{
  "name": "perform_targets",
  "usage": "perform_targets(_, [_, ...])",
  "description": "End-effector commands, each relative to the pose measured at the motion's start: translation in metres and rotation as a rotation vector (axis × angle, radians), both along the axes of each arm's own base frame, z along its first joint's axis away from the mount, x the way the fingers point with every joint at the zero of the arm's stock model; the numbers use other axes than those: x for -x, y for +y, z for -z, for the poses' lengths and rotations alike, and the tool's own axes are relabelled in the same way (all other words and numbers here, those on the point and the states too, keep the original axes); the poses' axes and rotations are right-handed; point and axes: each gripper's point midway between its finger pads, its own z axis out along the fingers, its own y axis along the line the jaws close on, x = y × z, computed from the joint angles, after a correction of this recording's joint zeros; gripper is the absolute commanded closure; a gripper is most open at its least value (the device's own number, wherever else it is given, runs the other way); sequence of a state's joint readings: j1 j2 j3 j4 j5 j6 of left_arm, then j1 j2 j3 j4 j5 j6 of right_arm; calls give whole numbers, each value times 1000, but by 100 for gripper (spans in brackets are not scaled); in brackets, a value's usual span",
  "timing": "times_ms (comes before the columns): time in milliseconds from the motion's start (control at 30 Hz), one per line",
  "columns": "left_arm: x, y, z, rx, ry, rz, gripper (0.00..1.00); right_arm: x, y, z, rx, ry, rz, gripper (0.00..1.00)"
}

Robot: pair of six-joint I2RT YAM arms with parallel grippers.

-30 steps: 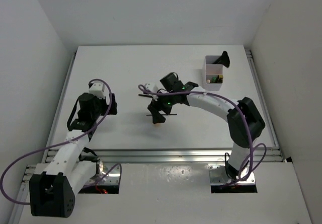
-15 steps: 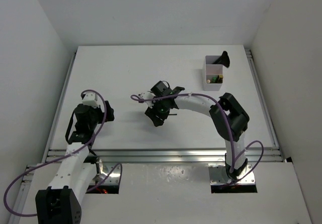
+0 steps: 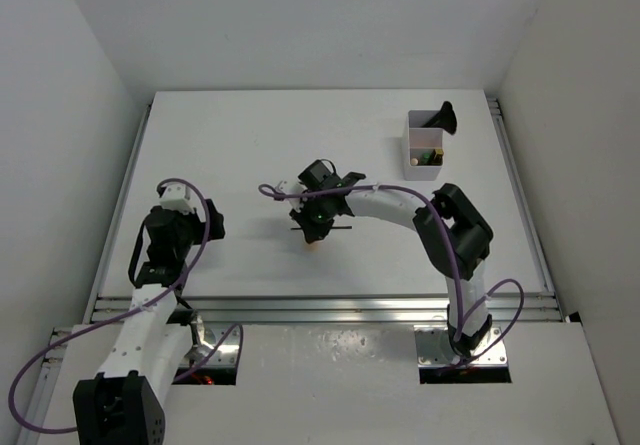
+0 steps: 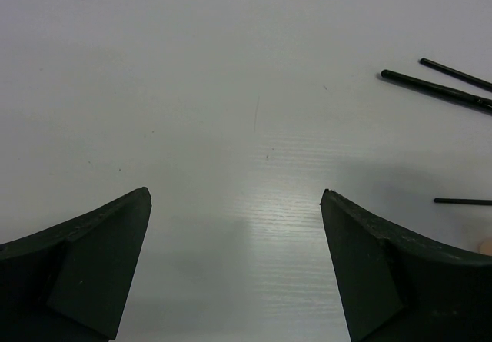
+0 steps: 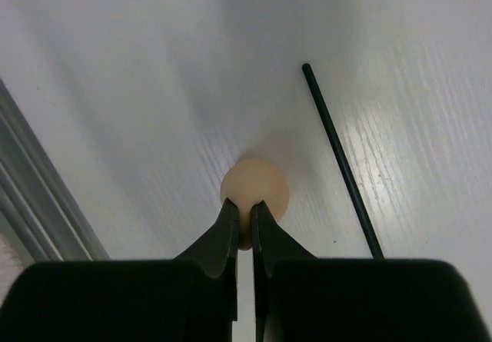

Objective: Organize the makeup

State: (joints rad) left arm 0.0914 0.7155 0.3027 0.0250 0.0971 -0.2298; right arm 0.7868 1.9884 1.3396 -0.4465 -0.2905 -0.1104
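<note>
Sponge pickup at mid-desk.
Right pincer (image 5: 244, 213) is clenched on a peach sponge (image 5: 257, 182) resting on the desk (image 5: 154, 65), with a thin black pencil (image 5: 338, 157) just behind it at 12 o'clock. The next move is probably a lift toward the box (image 3: 426, 172) at 2 o'clock. Left pincer (image 4: 237, 204) hangs spread, grasping nothing.

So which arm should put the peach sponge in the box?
Right. The right hand pinches the peach sponge, and the white box is on that side. The left hand hangs open, away from both.
</note>
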Motion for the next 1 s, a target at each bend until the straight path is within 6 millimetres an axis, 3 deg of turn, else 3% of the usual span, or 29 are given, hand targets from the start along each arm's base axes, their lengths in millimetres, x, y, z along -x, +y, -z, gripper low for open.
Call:
perform_targets(0, [-3,2,-7,16,-49,-8,2,-27,20,-65,-182,-69,56,100])
perform_targets(33, [-3,6,-7,16,-49,-20,2,-21,26,-78,-261,-20,46,100])
perform_targets(67, [-3,5,-7,24,-49,-23,2,-57,20,-100,-366,-72,125,100])
perform_targets(100, [-3,6,-7,27,-49,-24,2,-59,20,-134,-476,-14,215,100])
perform_targets(133, [-3,6,-7,27,-49,-24,2,-86,12,-156,-588,-76,259,100])
perform_targets(200, [-3,9,-5,28,-40,-35,2,-120,-24,-184,-664,-90,432,100])
perform_targets(233, [-3,12,-5,28,-41,-44,2,-152,-65,-194,-652,-160,556,100])
perform_targets(300, [-3,10,-3,33,-32,-36,2,-175,-107,-186,-528,-227,714,100])
perform_targets(333, [-3,13,-3,32,-32,-45,2,-189,-136,-181,-468,-259,788,100])
perform_targets(367, [-3,13,0,34,-21,-45,2,-206,-176,-174,-354,-323,897,100])
perform_targets(467, [-3,14,3,40,-10,-44,2,-224,-231,-175,-249,-377,1017,100])
perform_targets(600, [-5,18,3,52,-6,-59,2,-235,-297,-156,-142,-392,1160,100])
perform_targets(800, [-9,17,9,61,29,-52,2,-249,-328,-131,-92,-347,1239,100])
perform_targets(967, [-10,14,14,64,52,-32,2,-258,-330,-101,-79,-347,1226,100])
